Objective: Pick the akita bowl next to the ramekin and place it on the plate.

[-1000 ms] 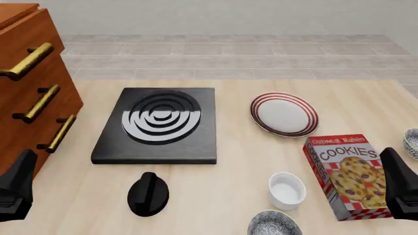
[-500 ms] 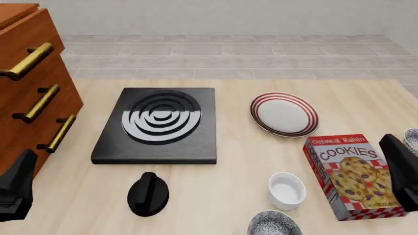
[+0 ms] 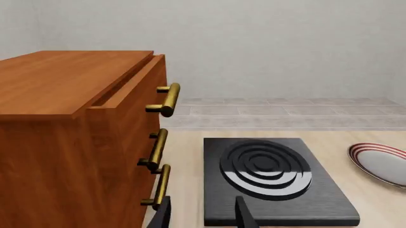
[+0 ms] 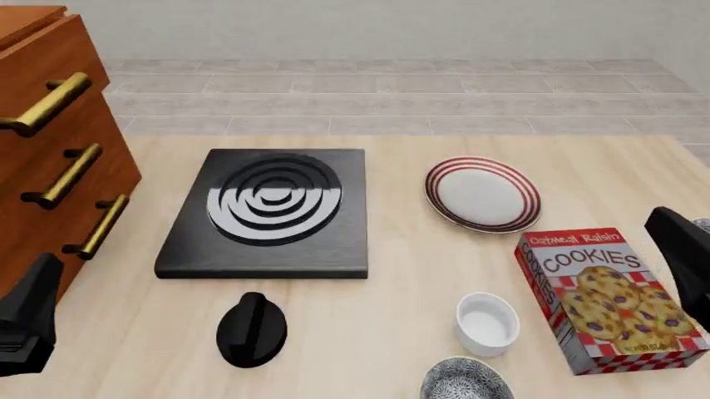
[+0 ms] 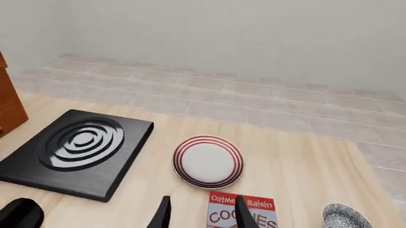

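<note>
The akita bowl [image 4: 466, 381], speckled blue-grey, sits at the near table edge just in front of the white ramekin [image 4: 487, 323]; the frame cuts off part of it. The red-ringed plate [image 4: 483, 194] lies farther back, and the plate [image 5: 208, 161] also shows in the right wrist view. My right gripper [image 5: 201, 217] is open and empty, hovering over the cookie box, well to the right of the bowl. Far left by the drawers, my left gripper [image 3: 203, 216] is open with nothing between its fingers.
A cookies box [image 4: 604, 299] stands right of the ramekin. A second speckled bowl [image 5: 345, 217] lies beyond the box. A black stove plate [image 4: 269, 212] and a black knob [image 4: 252, 329] occupy the left-centre. A wooden drawer cabinet [image 4: 50, 141] blocks the left side.
My right arm has moved forward along the table's right edge and now hides the second bowl in the front view. The left arm has not moved.
</note>
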You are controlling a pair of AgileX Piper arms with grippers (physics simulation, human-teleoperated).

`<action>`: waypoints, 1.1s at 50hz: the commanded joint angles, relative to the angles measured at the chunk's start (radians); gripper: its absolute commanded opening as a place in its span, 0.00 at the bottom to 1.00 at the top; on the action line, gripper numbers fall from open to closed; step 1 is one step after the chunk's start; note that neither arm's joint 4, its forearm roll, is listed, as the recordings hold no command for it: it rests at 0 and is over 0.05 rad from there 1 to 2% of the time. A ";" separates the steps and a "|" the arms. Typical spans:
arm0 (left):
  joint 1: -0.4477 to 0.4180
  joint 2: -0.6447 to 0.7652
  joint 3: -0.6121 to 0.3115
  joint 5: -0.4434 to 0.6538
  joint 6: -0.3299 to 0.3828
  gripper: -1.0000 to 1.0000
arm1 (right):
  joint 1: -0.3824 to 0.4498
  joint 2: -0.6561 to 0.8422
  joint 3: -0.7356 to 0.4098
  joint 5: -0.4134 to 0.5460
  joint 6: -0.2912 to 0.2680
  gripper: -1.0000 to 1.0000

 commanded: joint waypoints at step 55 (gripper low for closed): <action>0.000 0.000 0.000 0.000 0.000 1.00 | 0.189 0.222 -0.336 0.395 0.113 1.00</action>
